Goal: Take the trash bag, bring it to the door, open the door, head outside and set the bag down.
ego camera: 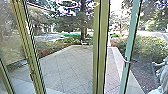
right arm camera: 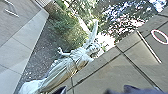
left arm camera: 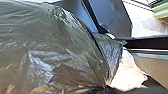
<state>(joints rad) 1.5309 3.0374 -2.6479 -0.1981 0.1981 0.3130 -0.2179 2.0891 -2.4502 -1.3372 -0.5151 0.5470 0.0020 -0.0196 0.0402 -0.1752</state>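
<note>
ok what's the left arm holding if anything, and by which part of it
The trash bag, it appears, by its gathered plastic, where the folds draw together at the left tool.

No text, label, brand, number or sign can be read in the head view or in either wrist view.

Counted in daylight: 1 plastic trash bag point(left arm camera: 62, 45), 1 pale robed statue point(right arm camera: 73, 61), 1 paved patio point(ego camera: 72, 65), 1 thick tree trunk point(ego camera: 83, 21) just beyond the paving and 1 door handle point(ego camera: 127, 61).
</note>
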